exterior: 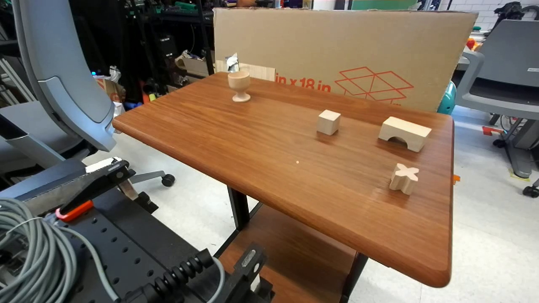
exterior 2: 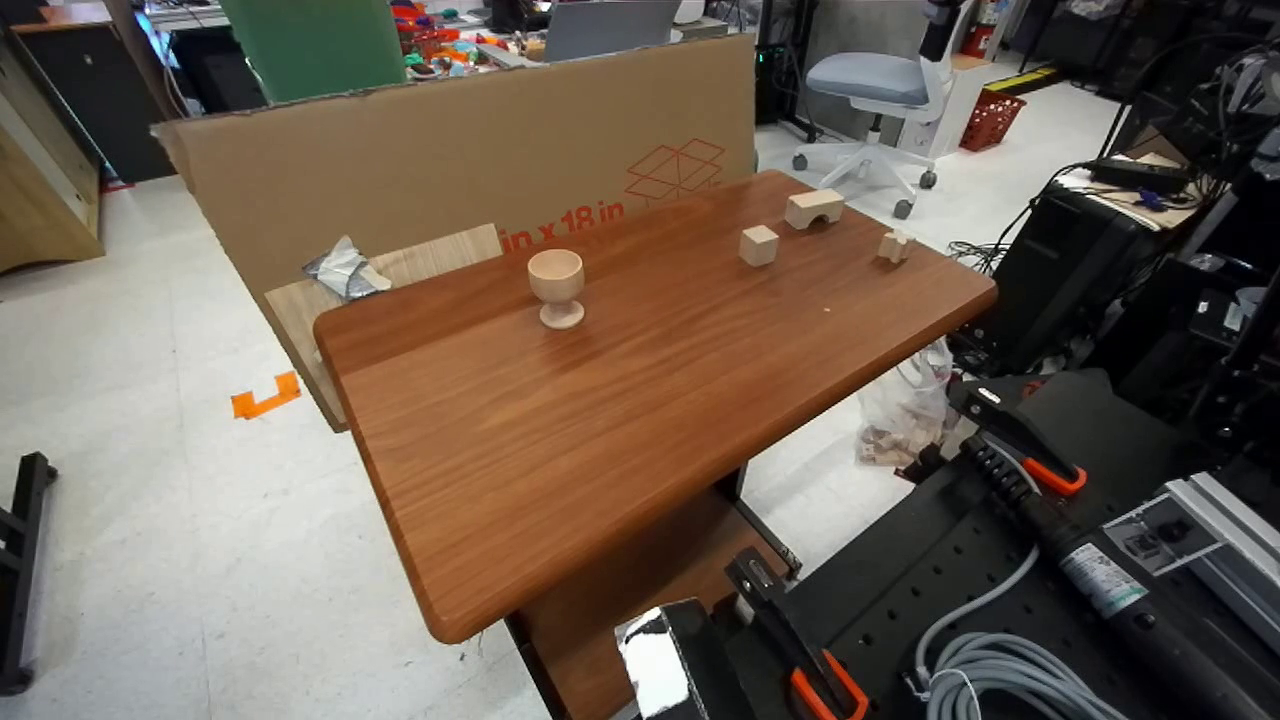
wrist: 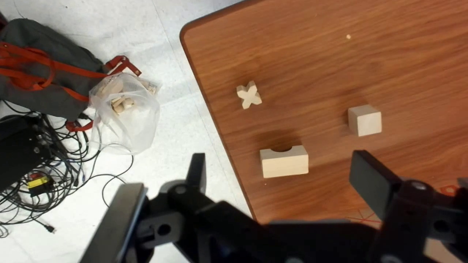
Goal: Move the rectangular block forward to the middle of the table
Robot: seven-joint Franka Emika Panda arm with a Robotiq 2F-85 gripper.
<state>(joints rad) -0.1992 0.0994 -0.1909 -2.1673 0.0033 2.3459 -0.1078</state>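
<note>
The rectangular block is pale wood with an arched notch in its lower edge. It rests on the table near one end, in both exterior views [exterior: 407, 128] [exterior 2: 806, 210] and in the wrist view [wrist: 286, 166]. The table is reddish-brown polished wood [exterior: 236, 139] [exterior 2: 600, 420] and also shows in the wrist view [wrist: 409, 69]. My gripper [wrist: 279, 154] is open and empty, seen best in the wrist view. Its fingers are wide apart, and the block appears between and beyond them, touching neither. The arm and gripper do not show in the first exterior view, and show only partly at the top edge of the second.
A small wooden cube [exterior: 327, 123] and a cross-shaped wooden piece [exterior: 404, 179] stand near the block. A wooden goblet [exterior: 239, 84] stands toward the table's other end. A cardboard sheet [exterior: 303, 42] rises along the long far edge. The table's end edge runs close by the block.
</note>
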